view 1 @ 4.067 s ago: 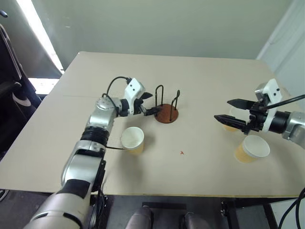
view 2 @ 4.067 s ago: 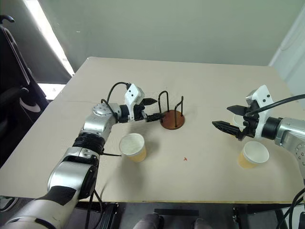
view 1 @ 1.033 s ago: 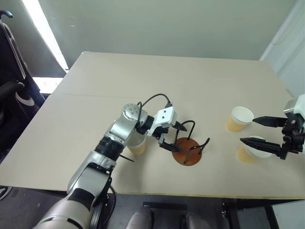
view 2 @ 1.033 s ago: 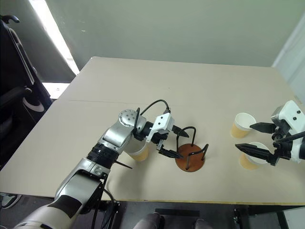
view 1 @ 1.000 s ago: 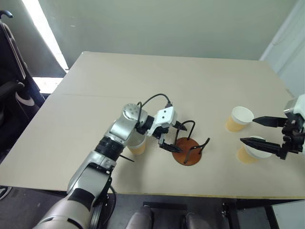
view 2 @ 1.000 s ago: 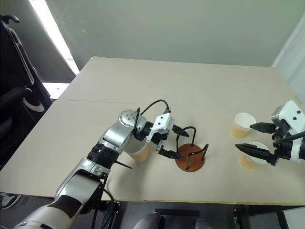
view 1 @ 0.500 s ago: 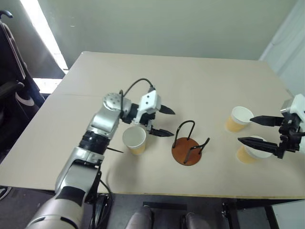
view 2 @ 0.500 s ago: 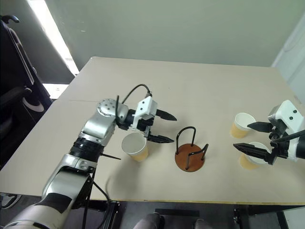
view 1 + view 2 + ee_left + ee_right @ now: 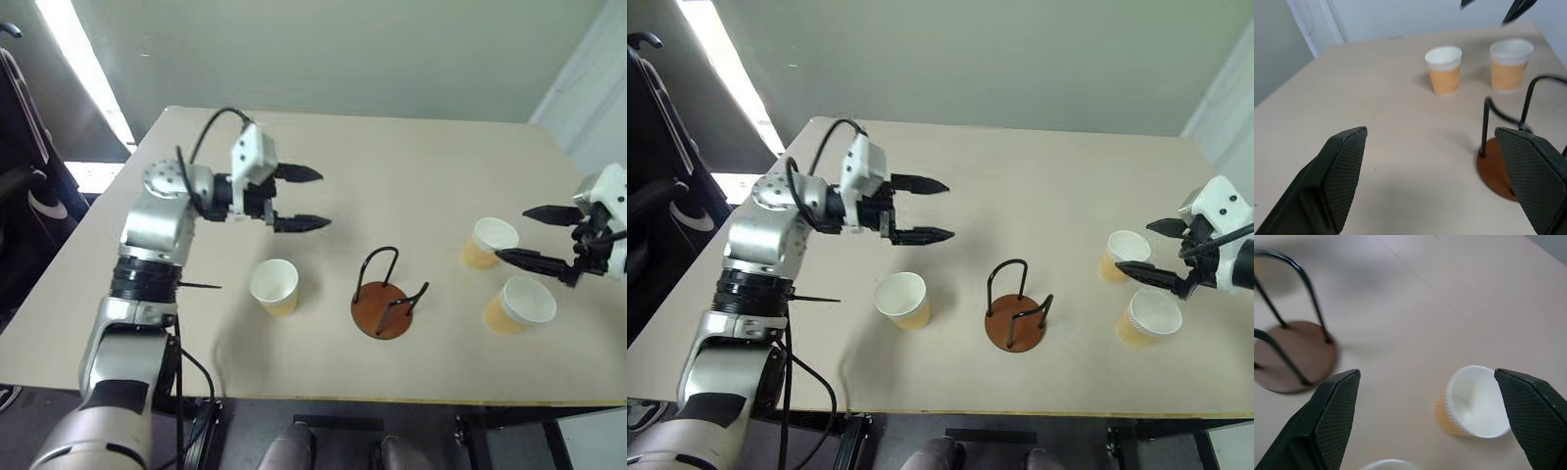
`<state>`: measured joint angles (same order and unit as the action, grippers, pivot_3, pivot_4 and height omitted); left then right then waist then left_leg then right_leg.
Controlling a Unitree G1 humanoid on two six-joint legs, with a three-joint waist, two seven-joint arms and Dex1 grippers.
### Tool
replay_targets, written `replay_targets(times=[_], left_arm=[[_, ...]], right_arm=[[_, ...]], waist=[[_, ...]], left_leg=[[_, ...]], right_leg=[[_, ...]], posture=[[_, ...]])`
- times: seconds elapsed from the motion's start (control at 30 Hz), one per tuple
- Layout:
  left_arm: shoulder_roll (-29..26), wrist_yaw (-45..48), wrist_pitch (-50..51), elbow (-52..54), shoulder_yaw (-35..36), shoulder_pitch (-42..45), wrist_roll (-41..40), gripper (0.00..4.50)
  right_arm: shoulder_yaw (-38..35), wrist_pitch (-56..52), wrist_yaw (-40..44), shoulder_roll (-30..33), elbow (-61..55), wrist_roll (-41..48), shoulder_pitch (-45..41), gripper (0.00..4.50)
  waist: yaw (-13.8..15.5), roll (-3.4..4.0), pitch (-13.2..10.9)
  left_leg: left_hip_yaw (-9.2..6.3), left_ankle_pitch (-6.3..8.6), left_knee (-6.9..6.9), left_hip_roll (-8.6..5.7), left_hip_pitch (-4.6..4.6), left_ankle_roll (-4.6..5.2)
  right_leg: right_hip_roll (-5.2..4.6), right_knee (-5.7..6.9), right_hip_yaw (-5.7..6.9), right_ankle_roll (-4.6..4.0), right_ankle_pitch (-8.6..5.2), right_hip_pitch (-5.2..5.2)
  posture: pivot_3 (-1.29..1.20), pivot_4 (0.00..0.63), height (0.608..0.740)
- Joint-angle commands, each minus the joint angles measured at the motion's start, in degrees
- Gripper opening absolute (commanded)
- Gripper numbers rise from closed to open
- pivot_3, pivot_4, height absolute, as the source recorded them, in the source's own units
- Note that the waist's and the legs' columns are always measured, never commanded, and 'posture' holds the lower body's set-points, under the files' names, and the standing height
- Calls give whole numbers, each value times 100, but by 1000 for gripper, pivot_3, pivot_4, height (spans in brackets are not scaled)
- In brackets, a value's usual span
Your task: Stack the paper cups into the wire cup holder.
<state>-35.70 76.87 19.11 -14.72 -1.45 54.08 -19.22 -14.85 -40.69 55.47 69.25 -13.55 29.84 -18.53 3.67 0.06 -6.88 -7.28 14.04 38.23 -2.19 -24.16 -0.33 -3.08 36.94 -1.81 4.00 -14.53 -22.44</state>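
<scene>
Hovering with its jaws spread wide and empty, the left claw hangs above the table, likely so it can come down over a cup rim. Below it and nearer the robot stands one paper cup, upright with its mouth up, apart from the fingers. The wire cup holder sits beyond the claw's tips toward the right arm, its reddish disc flat on the table and its black loops upright, with no cup in it yet.

The right claw is also gaping and grips nothing; its fingers hover high and short of the farther right-hand cup without, as far as I can tell, touching it, which looks like a line-up for a pinch. The nearer right-hand cup stands well below its lower finger. Nothing lies between the left claw and the holder, though the wire loops themselves may snag a cup lowered off-centre.
</scene>
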Motion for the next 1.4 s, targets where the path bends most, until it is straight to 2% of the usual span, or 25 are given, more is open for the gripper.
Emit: replay_targets(times=[0.03, 0.53, 1.0, 1.07, 1.13, 1.4], left_arm=[[-171, 32, 151, 451, 121, -157, -214, 4476], [-288, -66, 163, 619, 55, -363, -202, 4476], [-335, -65, 179, 647, 30, -413, -211, 4476], [-353, -13, 194, 657, 17, -417, -226, 4500], [-378, 48, 190, 654, -12, -413, -220, 4500], [-418, 114, 148, 624, -98, -406, -200, 4500]], right_arm=[[473, 522, 290, 158, 374, -499, -347, 4500], [2209, 1439, 1389, -417, 2015, -1806, -1953, 4500], [2648, 2049, 1823, -906, 3232, -2713, -2538, 4500], [2678, 2099, 1852, -947, 3306, -2799, -2577, 4114], [2689, 2134, 1859, -1009, 3383, -2872, -2631, 3527], [2633, 2129, 1890, -1204, 3475, -3008, -2758, 588]], waist=[[0, 0, 0], [-13, 0, 0], [-13, 1, -1], [-12, 1, -1], [-13, 2, -1], [-7, 2, -1]], left_leg=[[0, 0, 0, 0, 0, 0], [-3, 0, -1, 1, 0, 1], [-3, 0, -16, 2, -1, 0], [-3, 1, -17, 2, -1, -1], [-2, 1, -17, 2, -1, -1], [-3, 1, -18, 3, -1, -2]], right_leg=[[0, 0, 0, 0, 0, 1], [-2, 6, 3, -4, 2, 1], [-2, 7, 4, -13, 7, 0], [-2, 7, 4, -13, 7, 0], [-3, 6, 4, -14, 7, 0], [-3, 5, 5, -17, 9, 0]], posture=[[0, 150, 740], [0, 150, 740], [0, 150, 740], [0, 150, 740], [0, 150, 740], [0, 150, 740]])
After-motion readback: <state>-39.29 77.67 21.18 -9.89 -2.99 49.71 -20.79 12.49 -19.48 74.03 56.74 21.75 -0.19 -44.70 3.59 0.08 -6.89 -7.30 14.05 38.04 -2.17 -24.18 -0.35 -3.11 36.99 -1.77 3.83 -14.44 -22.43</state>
